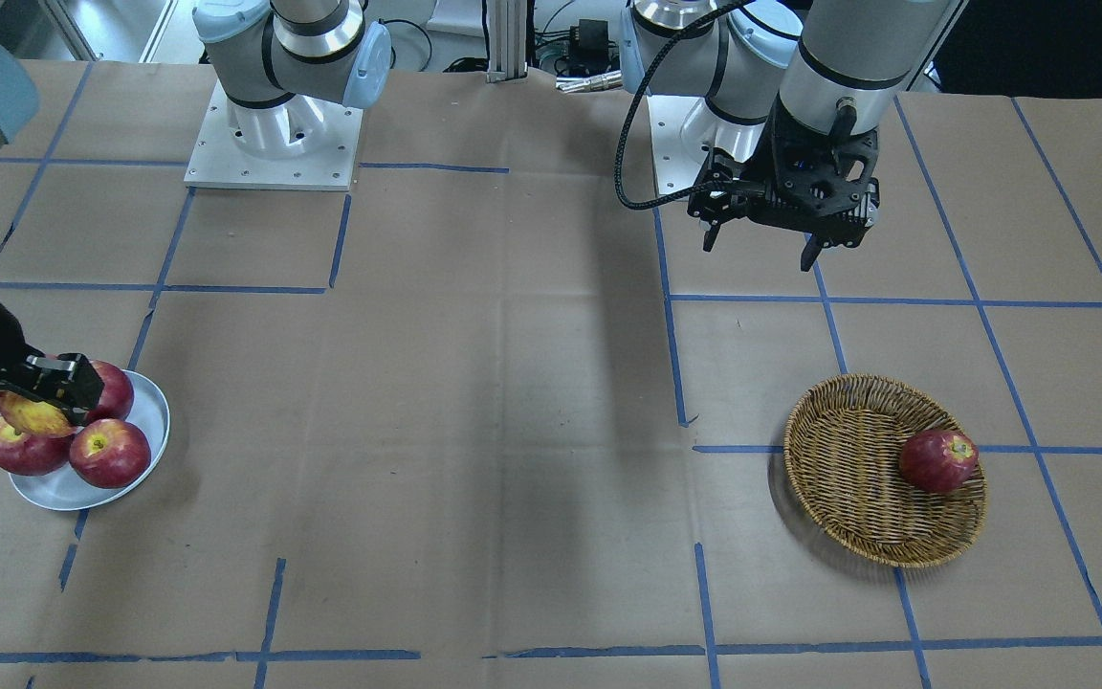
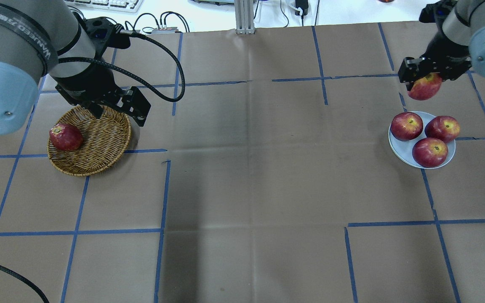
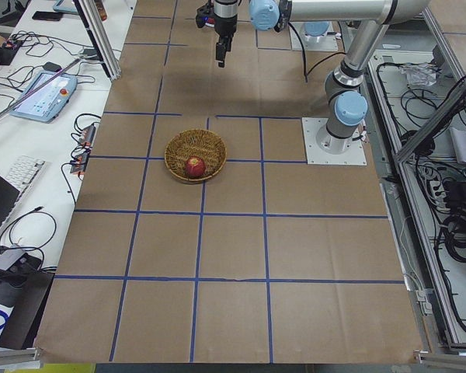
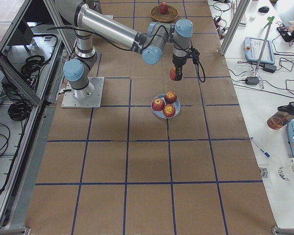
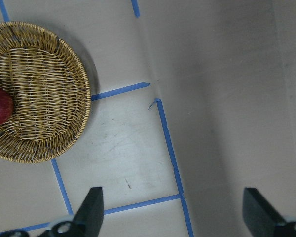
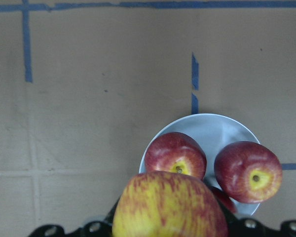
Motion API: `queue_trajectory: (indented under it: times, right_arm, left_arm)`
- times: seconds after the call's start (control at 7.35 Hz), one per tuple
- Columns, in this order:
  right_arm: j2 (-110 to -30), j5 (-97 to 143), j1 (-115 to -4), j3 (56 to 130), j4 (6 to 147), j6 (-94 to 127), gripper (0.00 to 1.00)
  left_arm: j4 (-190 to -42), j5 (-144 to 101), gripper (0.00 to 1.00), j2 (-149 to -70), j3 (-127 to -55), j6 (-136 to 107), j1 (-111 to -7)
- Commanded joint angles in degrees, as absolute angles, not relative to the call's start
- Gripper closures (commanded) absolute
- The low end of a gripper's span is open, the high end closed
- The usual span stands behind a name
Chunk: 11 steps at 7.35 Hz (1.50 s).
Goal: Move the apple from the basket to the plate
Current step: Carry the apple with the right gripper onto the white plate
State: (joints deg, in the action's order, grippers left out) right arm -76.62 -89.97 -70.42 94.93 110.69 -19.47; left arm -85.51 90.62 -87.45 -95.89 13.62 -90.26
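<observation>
A light red apple with yellow streaks (image 6: 170, 205) fills the bottom of the right wrist view, closest to the lens. The right gripper (image 2: 423, 80) holds it, its black jaws pinching the fruit from either side. The apple hangs in the air close to a small round pale blue-white plate (image 2: 399, 148) and does not touch it. Whether it is directly over the plate cannot be told.

The plate lies on the robot's right-hand side of the brown paper-covered surface (image 2: 246, 168), which is marked with blue tape lines. Three darker red apples sit on the plate: one (image 2: 406, 126) beside a second (image 2: 442, 128), and a third (image 2: 430, 152) on the side nearer the robot. The three are packed close together.

Well apart, on the robot's left-hand side of the surface, is a round shallow woven wicker basket (image 2: 99, 139), tan-brown. One dark red apple (image 2: 65, 136) rests inside it, against the wall nearest that side.

The left gripper (image 5: 172, 192) hovers above the surface just beside the basket. Its jaws are spread wide with nothing between them.
</observation>
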Motion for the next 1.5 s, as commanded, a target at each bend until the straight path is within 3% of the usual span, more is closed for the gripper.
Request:
queue_trajectory:
  times: [0.0,0.41,1.09,1.22,1.36]
  right_arm:
    - [-76.2,-89.7,-65.5,99.7,112.9,-25.7,0.46]
    - [-71.3,-90.2,-65.0,102.1,118.7,-27.6,0.46]
    - [-71.0,-90.8,-63.6,102.9,118.4,-27.9,0.44]
    - [-70.9,-90.8,-63.3,103.3,118.3,-27.9,0.30]
    - [-71.0,-90.7,-63.3,103.5,118.2,-27.5,0.00]
  left_arm:
    - [-85.5,90.6,0.01,-87.5,-95.9,13.6,-90.3]
    - [-85.5,90.6,0.01,-87.4,-95.9,13.7,-90.2]
    - [-85.5,90.6,0.01,-87.4,-95.9,13.9,-90.1]
    - [-85.5,90.6,0.01,-87.4,-95.9,13.9,-90.1]
    - [-85.6,90.6,0.01,-87.4,-95.9,14.0,-90.1]
